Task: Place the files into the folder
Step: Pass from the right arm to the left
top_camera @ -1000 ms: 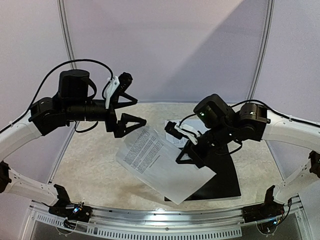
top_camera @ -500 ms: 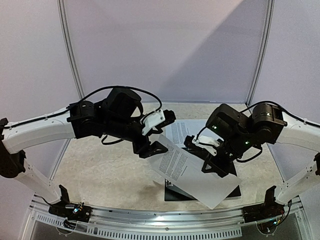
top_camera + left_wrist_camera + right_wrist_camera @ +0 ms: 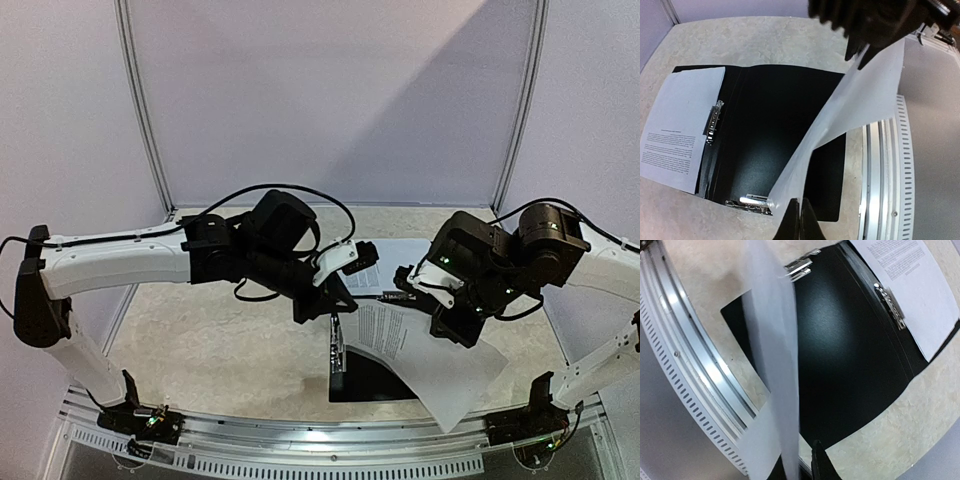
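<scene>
The files (image 3: 440, 365) hang in the air between my two sets of jaws, a thin white sheaf stretched almost edge-on above the folder (image 3: 375, 385). My left jaws are pinched together on one end of the paper, the two tips meeting with the sheet rising out from between them. My right jaws are opening at the opposite end, and that wrist's camera shows one finger on each side of the paper. I judge that I grip one end so the limp sheets can be steered down flat rather than crumpling. Directly beneath my jaws the folder lies open on the worktop (image 3: 200, 330), its black inner face bare under the sheaf. Beyond my left jaws a printed sheet (image 3: 680, 130) rests partly on the far flap, just beside the spine clip (image 3: 714, 122), and overhangs onto the worktop. A second metal clip (image 3: 752, 202) sits at the folder's edge close under my left tips.
</scene>
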Motion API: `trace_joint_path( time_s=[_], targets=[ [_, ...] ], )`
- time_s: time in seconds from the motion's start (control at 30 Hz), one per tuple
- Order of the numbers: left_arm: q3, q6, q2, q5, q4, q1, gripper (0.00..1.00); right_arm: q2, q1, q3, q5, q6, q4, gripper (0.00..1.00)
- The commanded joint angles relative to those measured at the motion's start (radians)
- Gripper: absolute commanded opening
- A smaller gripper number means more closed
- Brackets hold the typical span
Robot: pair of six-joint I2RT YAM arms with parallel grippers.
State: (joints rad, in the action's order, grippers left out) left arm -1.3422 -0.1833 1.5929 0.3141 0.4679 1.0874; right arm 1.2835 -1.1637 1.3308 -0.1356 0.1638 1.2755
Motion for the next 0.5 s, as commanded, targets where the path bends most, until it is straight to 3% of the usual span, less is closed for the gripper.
trace_joint_path(
  time_s=[0.0, 0.1, 0.23, 0.33, 0.47],
  targets=[
    [-0.082, 0.141, 0.092, 0.097, -0.014, 0.001, 0.00, -0.032, 0.024, -0.008, -0.140, 0.021, 0.023, 0.33],
    [-0.188, 0.214, 0.214, 0.195, 0.078, -0.017, 0.00, -0.054, 0.052, 0.011, -0.212, 0.025, 0.026, 0.54],
    [-0.261, 0.272, 0.303, 0.276, 0.123, -0.032, 0.00, -0.096, 0.065, 0.102, -0.246, 0.027, 0.007, 0.72],
    [-0.290, 0.367, 0.329, 0.343, 0.088, -0.062, 0.00, -0.137, 0.066, 0.153, -0.233, 0.021, -0.019, 0.79],
    [-0.336, 0.520, 0.332, 0.391, 0.044, -0.096, 0.00, -0.163, 0.066, 0.185, -0.226, 0.023, -0.032, 0.79]
  ],
)
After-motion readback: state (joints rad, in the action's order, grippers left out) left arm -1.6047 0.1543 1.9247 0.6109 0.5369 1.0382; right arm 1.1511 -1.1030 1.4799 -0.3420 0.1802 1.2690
